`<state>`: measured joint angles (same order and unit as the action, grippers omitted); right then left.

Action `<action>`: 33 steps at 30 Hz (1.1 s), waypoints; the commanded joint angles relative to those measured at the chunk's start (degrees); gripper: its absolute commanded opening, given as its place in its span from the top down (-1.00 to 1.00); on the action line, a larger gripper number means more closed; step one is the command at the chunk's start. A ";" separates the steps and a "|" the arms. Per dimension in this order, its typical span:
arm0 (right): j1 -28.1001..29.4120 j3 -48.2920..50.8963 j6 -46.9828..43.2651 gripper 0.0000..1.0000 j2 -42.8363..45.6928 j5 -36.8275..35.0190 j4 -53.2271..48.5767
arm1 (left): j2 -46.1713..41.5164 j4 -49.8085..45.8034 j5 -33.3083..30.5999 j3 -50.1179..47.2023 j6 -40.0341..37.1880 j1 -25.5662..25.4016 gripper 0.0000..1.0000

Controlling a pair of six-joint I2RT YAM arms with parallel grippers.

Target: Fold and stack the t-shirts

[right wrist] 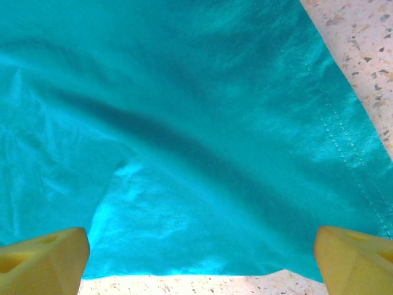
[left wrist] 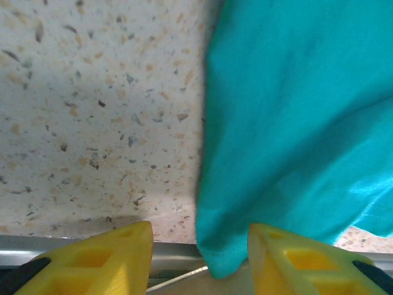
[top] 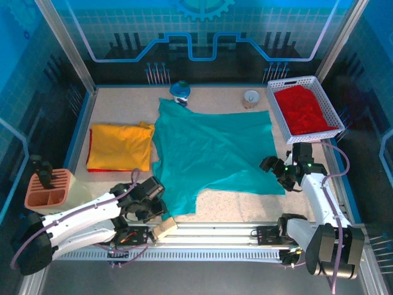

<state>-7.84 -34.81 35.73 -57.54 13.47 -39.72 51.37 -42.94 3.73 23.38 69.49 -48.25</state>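
Note:
The teal-green t-shirt (top: 209, 153) lies spread flat in the middle of the table. A folded yellow t-shirt (top: 120, 146) rests to its left, with a red edge (top: 90, 142) showing beneath it. Red cloth (top: 304, 109) fills the white basket. My left gripper (top: 158, 208) is at the teal shirt's near-left corner. In the left wrist view that corner (left wrist: 227, 252) hangs between the fingers; the left gripper (left wrist: 199, 261) is open, its left finger clear of the cloth. My right gripper (top: 274, 170) stands wide open over the shirt's near-right hem (right wrist: 202, 246), right gripper (right wrist: 202, 267).
The white basket (top: 274, 106) sits at the back right. A white cup (top: 250, 98) and a blue-and-white object (top: 180, 92) stand at the back edge. A pink caddy (top: 50, 189) is at the near left. A metal rail (top: 221, 230) runs along the near edge.

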 commanded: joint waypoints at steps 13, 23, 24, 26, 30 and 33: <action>-5.24 2.19 3.94 -0.67 -1.17 -6.71 -4.17 | 9.72 12.28 -1.10 -0.78 2.85 -1.67 0.16; -4.34 3.27 5.75 -0.59 -2.86 -10.72 -8.02 | 13.97 16.21 -2.31 -0.01 1.97 -1.67 0.24; -4.28 3.55 6.36 -0.60 -2.41 -11.36 -8.53 | 14.58 17.00 -2.41 -0.08 1.93 -1.67 0.26; -3.74 3.89 7.21 -0.61 -1.72 -12.53 -9.04 | 15.57 18.61 -2.66 -0.09 1.92 -1.67 0.30; -2.85 3.97 7.34 -0.60 -1.44 -13.30 -9.53 | 17.55 20.48 -3.68 1.13 1.15 -1.58 0.38; -2.76 3.87 6.92 -0.58 -1.52 -13.30 -9.41 | 19.37 20.78 -4.47 2.82 0.08 -1.41 0.44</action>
<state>-11.53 -31.11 42.00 -59.61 1.48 -47.44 66.54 -41.78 2.98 27.94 71.61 -49.30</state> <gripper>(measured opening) 0.797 0.290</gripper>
